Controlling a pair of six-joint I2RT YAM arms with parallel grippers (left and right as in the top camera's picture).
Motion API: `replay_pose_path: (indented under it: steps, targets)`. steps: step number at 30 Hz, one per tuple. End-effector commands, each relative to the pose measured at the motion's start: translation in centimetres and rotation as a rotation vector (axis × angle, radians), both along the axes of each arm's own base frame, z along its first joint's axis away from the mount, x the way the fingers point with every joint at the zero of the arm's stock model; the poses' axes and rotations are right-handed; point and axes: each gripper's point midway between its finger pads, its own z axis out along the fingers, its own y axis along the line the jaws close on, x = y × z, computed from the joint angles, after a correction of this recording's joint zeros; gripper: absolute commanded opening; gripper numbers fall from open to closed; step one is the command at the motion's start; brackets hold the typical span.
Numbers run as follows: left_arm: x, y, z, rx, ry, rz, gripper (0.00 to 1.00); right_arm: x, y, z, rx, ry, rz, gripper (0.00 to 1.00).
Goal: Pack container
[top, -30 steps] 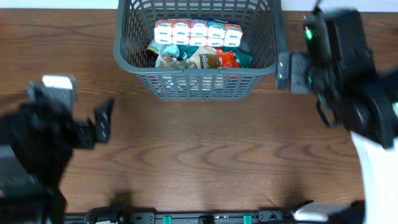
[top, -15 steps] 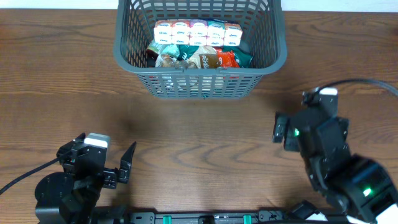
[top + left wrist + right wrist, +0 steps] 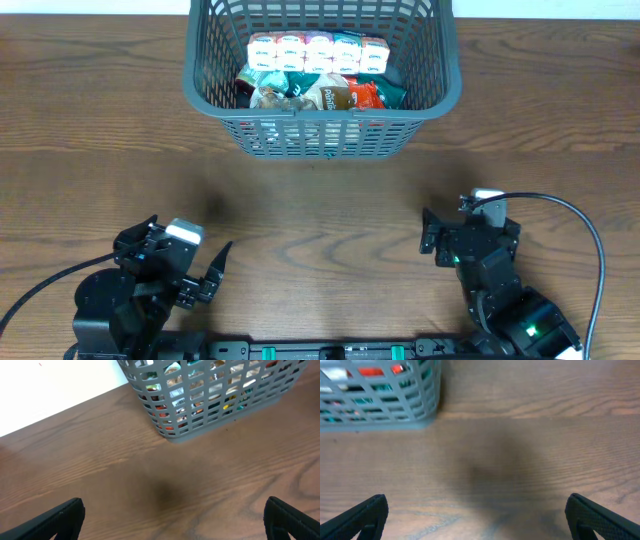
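The container (image 3: 320, 135), a large dark grey lattice basket, stands at the far middle of the table. It holds a row of small white packs (image 3: 318, 50) and several snack bags (image 3: 320, 93). It also shows at the top of the left wrist view (image 3: 210, 405) and at the top left of the right wrist view (image 3: 380, 405). My left gripper (image 3: 178, 248) is open and empty near the front left edge, over bare wood in its wrist view (image 3: 172, 510). My right gripper (image 3: 468, 228) is open and empty at the front right, also over bare wood (image 3: 477, 505). Both are well away from the basket.
Brown wooden tabletop (image 3: 320, 210) stretches between the basket and both grippers. A black cable (image 3: 585, 240) loops by the right arm. A white wall or surface (image 3: 50, 385) lies beyond the table's far edge.
Both arms have pulled back toward the front edge. The right arm left the basket's right side and came down to the front right. The left arm moved nearer the front and slightly right.
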Motion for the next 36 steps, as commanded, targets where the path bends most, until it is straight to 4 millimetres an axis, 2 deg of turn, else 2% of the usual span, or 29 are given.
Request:
replay_pose_path:
  steps: [1, 7, 21, 24, 26, 29, 33, 36]
  targets:
    - [-0.1, -0.3, -0.1, 0.019, -0.005, -0.031, 0.98, -0.3, -0.4, -0.8, -0.053, 0.021, 0.013, 0.99]
    - [-0.1, -0.3, -0.1, 0.019, -0.005, -0.031, 0.98, -0.8, -0.7, -1.6, -0.072, 0.06, 0.015, 0.99]
    - [-0.1, -0.3, -0.1, 0.019, -0.005, -0.031, 0.99, -0.9, -0.9, -1.7, -0.073, 0.065, 0.009, 0.99]
    - [-0.1, -0.3, -0.1, 0.019, -0.005, -0.031, 0.99, -0.8, -2.7, -1.6, -0.067, 0.068, -0.072, 0.99]
    - [-0.1, -0.3, -0.1, 0.019, -0.005, -0.031, 0.99, -0.7, -3.3, -1.5, -0.003, 0.064, -0.109, 0.99]
    - [-0.1, -0.3, -0.1, 0.019, -0.005, -0.031, 0.99, 0.8, -4.3, 0.2, 0.13, -0.04, -0.156, 0.99]
    - [-0.1, -0.3, -0.1, 0.019, -0.005, -0.031, 0.98, 1.3, -5.3, 1.0, 0.081, -0.109, -0.095, 0.99]
    - [-0.1, -0.3, -0.1, 0.019, -0.005, -0.031, 0.99, 1.4, -6.1, 0.4, 0.026, -0.167, -0.079, 0.99]
